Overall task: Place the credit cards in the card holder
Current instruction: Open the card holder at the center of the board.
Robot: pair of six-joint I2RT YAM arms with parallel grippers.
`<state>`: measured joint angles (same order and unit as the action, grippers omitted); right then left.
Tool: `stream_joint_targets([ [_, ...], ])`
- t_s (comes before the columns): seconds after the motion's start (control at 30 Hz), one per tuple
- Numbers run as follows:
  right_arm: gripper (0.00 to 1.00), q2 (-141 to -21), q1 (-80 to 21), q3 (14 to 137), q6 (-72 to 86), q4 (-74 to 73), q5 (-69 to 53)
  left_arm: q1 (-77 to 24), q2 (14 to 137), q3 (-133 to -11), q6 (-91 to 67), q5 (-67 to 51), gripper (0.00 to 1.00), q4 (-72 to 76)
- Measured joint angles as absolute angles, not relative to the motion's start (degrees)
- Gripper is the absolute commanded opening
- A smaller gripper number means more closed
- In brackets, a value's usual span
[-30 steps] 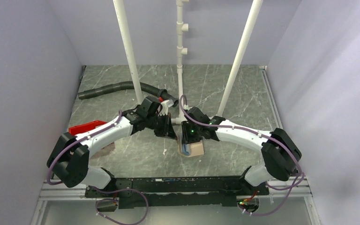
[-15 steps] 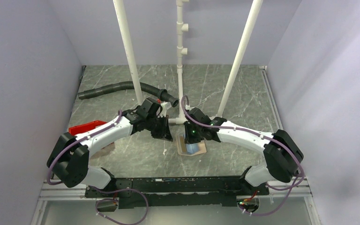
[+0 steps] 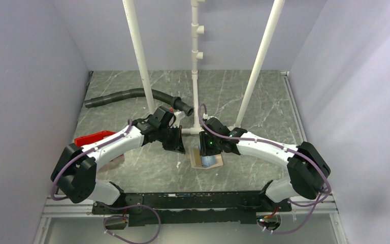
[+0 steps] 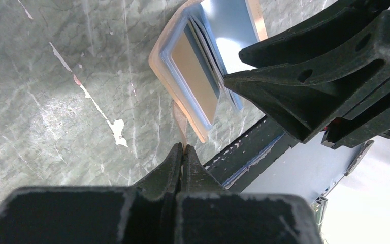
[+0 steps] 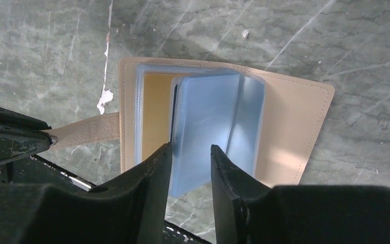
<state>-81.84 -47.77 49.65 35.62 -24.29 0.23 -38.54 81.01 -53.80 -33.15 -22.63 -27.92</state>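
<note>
1. The card holder (image 5: 294, 117) lies opened out on the desk (image 5: 365, 46) between the two arms. Its tan cover is down and its blue sleeves (image 5: 208, 117) stand up from the spine.
2. The left tool (image 4: 183, 148) is pressed together on the snap tab (image 5: 86, 129), anchoring that side of the holder.
3. The right tool (image 5: 190, 151) is spread, with a finger on either side of a raised sleeve's lower edge. As far as I can see, it is not squeezing it.
4. I can't spot any loose credit cards. A yellowish panel (image 5: 155, 112) shows in the left sleeve, but I cannot tell whether it is a card or lining.
5. My read is that a pocket is being opened and steadied, with no card going in yet.
6. Next, the tab pinch should open briefly before the left tool closes again.
</note>
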Motion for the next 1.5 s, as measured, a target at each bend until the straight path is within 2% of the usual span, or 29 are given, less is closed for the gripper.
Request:
stream_joint_targets([
  [0.5,0.6,-82.11,-47.7,49.41,35.88,-25.45,2.59,-38.54,81.28,-53.8,-33.01,-22.68,0.0,-27.92],
  [0.63,0.7,-82.08,-47.7,49.41,36.34,-26.0,3.46,-38.54,81.28,-53.82,-33.04,-22.7,0.0,-27.92],
  [0.73,0.74,-82.0,-47.57,49.17,36.4,-26.0,3.6,-38.54,81.28,-53.8,-33.04,-22.7,0.0,-27.92],
  [1.13,0.84,-81.91,-46.33,47.83,36.23,-24.69,0.97,-38.54,81.28,-53.8,-33.04,-22.72,0.0,-27.92],
  [1.37,0.83,-81.3,-45.54,46.52,36.21,-23.88,-0.32,-38.54,81.28,-53.8,-33.04,-22.83,0.0,-27.9],
  [1.5,0.67,-80.84,-45.39,46.46,36.23,-23.99,-0.19,-38.54,81.28,-53.8,-33.01,-22.79,0.0,-27.99],
])
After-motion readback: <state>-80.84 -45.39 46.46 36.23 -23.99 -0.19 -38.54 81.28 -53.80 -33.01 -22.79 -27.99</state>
